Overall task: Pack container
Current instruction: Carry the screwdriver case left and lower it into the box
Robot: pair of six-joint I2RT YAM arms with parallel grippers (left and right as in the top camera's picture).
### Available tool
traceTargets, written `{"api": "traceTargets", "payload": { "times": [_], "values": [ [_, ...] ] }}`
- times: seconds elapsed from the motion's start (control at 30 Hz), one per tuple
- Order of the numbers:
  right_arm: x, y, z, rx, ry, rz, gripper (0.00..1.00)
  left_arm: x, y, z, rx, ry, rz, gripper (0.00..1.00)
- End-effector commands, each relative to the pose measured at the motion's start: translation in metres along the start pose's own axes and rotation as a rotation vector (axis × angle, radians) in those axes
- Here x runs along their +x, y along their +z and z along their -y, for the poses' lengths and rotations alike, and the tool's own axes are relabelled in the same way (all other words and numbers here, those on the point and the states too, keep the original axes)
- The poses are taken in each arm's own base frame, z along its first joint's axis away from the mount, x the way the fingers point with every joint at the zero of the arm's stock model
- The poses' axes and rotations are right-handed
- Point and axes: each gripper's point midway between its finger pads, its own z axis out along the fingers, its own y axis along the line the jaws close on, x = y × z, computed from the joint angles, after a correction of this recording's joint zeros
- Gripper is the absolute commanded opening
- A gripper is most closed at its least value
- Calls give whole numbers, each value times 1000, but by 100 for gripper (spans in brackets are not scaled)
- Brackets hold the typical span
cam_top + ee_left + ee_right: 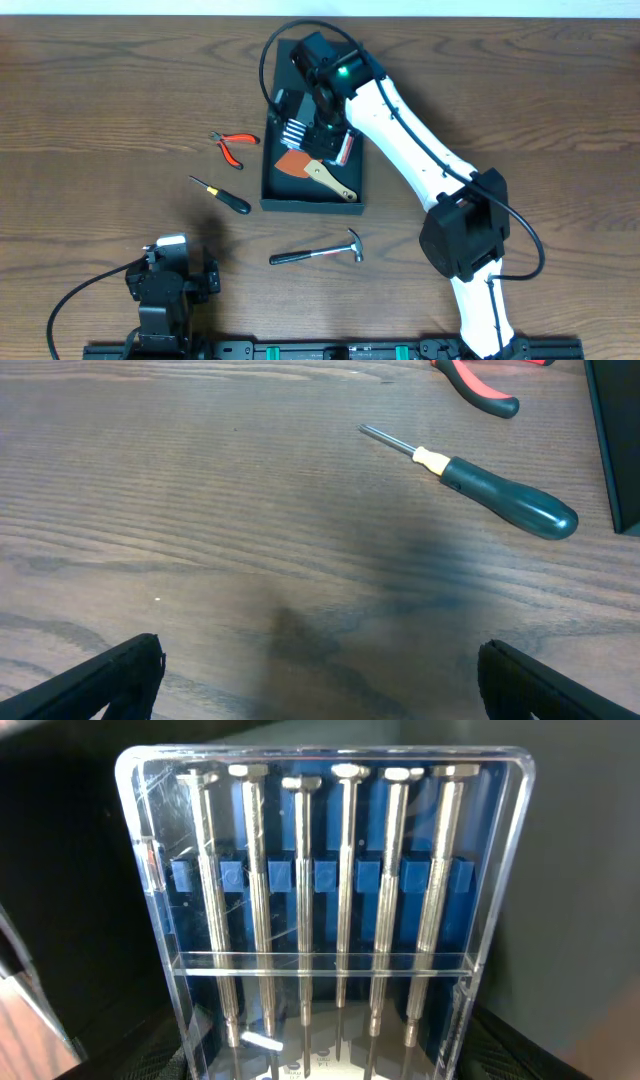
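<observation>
The dark rectangular container (275,190) lies open at the table's centre, and its wall shows dark in the left wrist view (615,450) and around my right wrist view (580,870). Inside it lies an orange scraper with a wooden handle (320,172). My right gripper (312,135) hangs over the container's inside, shut on a clear case of several precision screwdrivers (320,900) with a blue backing. The case (292,131) stands between the dark pads (500,1055) of that gripper (320,1060). My left gripper (320,685) is open above bare table at the front left (170,250).
Left of the container lie red-handled pliers (230,145) (485,390) and a dark-handled screwdriver (222,196) (500,500). A hammer (320,252) rests in front of the container. The right arm's white links (420,150) reach across from the front right.
</observation>
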Motion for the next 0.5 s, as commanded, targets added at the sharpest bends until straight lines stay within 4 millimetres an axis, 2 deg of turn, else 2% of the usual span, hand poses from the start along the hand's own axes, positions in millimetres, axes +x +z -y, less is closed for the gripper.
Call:
{"api": "traceTargets", "payload": {
  "times": [0.0, 0.47],
  "values": [
    [3, 12, -7, -29, -20, 3, 42, 5, 3, -2, -15, 10, -10, 99],
    [12, 54, -10, -29, -19, 4, 45, 5, 3, -2, -15, 10, -10, 99]
  ]
}}
